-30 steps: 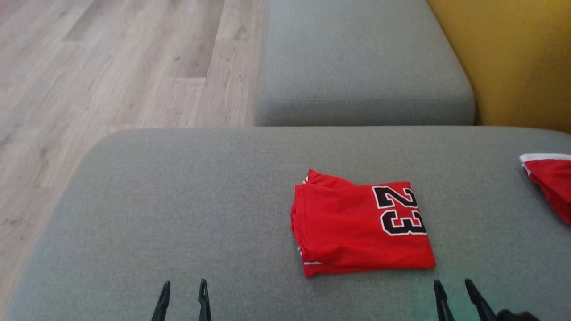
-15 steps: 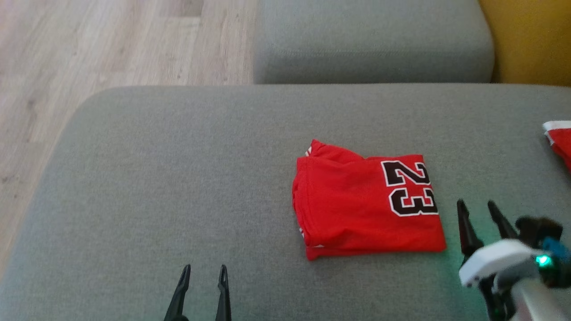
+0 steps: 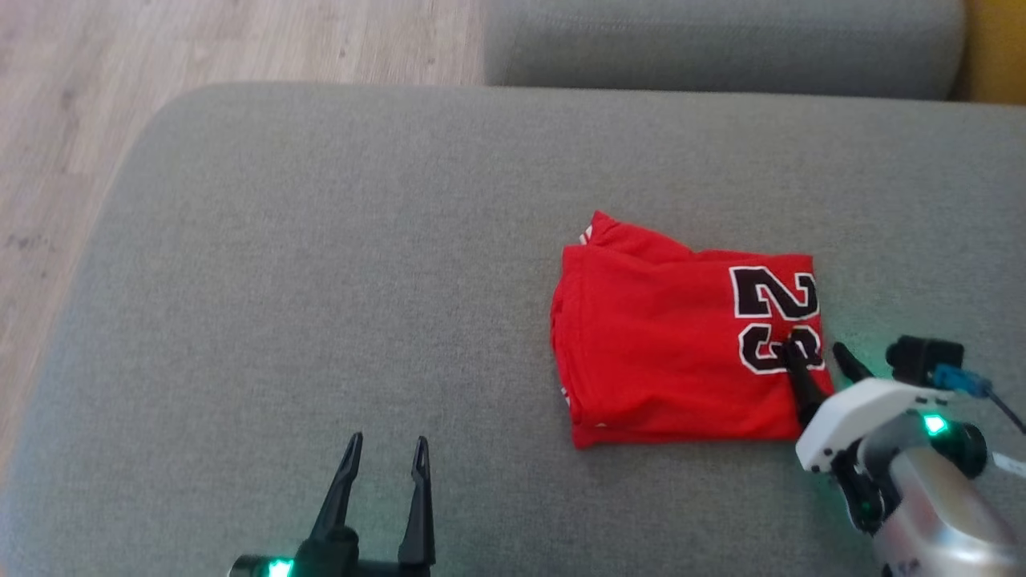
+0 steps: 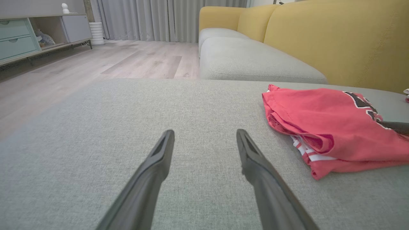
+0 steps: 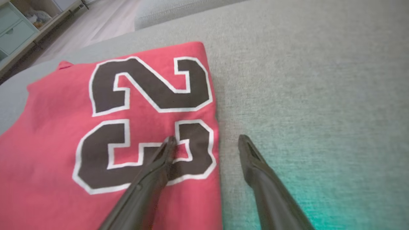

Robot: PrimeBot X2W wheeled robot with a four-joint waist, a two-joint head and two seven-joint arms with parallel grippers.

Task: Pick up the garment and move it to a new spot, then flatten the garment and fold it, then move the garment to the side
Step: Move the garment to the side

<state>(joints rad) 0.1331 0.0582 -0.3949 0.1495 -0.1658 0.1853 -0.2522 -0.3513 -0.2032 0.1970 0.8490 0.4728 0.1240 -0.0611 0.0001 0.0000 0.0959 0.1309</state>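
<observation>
The garment is a red jersey with a black number 23, lying folded on the grey cushion. My right gripper is open and straddles its right edge: one finger is over the printed 3, the other over bare cushion. The right wrist view shows the garment under that gripper. My left gripper is open over bare cushion, well to the left of the garment. The garment lies to the right of the left gripper in the left wrist view.
A second grey seat cushion lies beyond, with a yellow sofa back on the right. Wooden floor runs along the cushion's left edge. A low cabinet with drawers stands far off.
The head camera has tilted down and shifted. My right gripper has come forward from the near edge to the garment's right edge, one finger now over the number. The left gripper has come forward a little.
</observation>
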